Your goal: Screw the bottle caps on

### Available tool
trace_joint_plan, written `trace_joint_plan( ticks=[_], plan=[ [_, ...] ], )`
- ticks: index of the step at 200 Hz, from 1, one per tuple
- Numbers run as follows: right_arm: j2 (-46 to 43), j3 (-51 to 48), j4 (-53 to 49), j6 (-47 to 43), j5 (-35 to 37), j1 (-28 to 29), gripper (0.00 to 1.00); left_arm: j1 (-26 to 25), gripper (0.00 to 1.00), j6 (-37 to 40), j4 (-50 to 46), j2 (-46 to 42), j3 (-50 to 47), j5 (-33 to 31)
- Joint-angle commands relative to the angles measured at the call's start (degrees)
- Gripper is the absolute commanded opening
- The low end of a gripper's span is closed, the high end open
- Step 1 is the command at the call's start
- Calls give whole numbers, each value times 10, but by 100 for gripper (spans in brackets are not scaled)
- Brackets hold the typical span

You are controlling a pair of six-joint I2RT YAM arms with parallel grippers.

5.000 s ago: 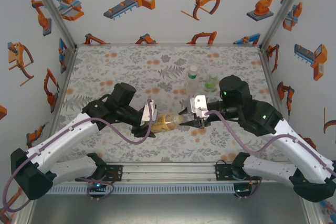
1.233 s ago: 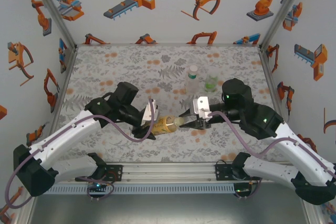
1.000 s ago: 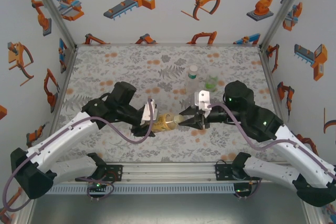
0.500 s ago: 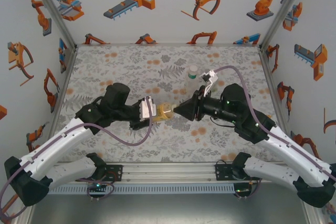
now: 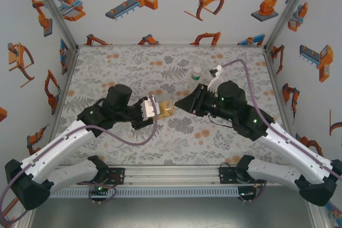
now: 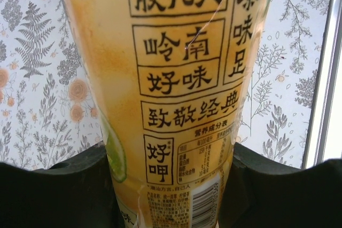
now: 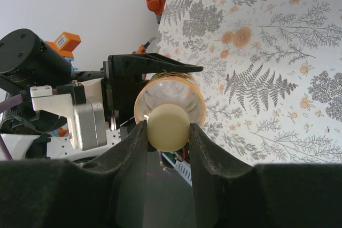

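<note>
Amber-yellow at mid-frame from overhead: saw the tall bottle (image 5: 166, 109) held on its side above the floral table (image 5: 133, 68), base toward the left of the frame. Found the left gripper (image 5: 154, 111) clamped round its body and the right gripper (image 5: 180, 105) meeting its neck end from the right. Noted the slim clear bottle (image 5: 196, 78) upright just above, white-topped, close beside the right arm. Through the left wrist camera, saw the tall bottle (image 6: 176, 78) running up the middle of the frame, printed label facing, squeezed between two black fingers (image 6: 64, 185) at the lower corners. Through the right wrist camera, looked straight at the neck end: found a cream cap (image 7: 168, 126) at centre, against the amber shoulder, pinched between the right gripper's fingers (image 7: 131, 169); could not tell whether threaded on.
</note>
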Motion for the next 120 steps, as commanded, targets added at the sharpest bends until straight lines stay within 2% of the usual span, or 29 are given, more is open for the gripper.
trace_joint_plan(
  ticks=[1,17,40,71,97,120],
  plan=[
    [-20,1,24,-24,14,1,23,-3,0,3,21,-6,-2,31],
    [-33,4,22,-78,19,1,37,-3,0,6,20,-6,-2,43],
    [-58,7,28,-169,19,1,47,-2,0,12,10,-2,1,72],
    [-84,4,59,-344,-45,1,48,-3,0,24,-11,8,11,122],
    [-91,5,58,-511,-159,1,48,-3,0,35,-27,14,15,162],
    [-81,26,16,-632,-250,1,49,-3,0,45,-46,24,21,201]
  ],
)
